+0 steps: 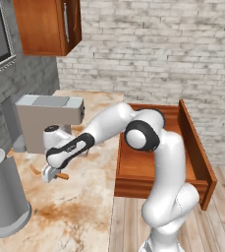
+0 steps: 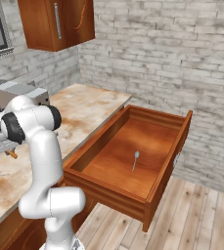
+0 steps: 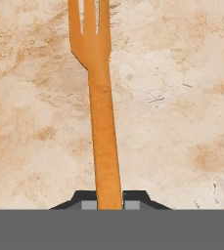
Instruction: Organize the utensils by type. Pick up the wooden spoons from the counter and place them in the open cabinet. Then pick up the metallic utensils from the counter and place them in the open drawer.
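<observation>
An orange-brown wooden spoon with a forked, pronged head lies along the marbled counter. Its handle runs between my gripper's two dark fingertips, and the jaws are shut on it. In the left base view the gripper is low over the counter, with the wooden spoon's ends sticking out on both sides. The drawer stands pulled open to the right, and a thin metallic spoon lies on its bottom. A reddish-brown wall cabinet hangs at the upper left; its inside is hidden.
A grey box-shaped appliance stands on the counter just behind the gripper. A grey metal canister stands at the near left. The open drawer's side wall juts out to the right of the arm.
</observation>
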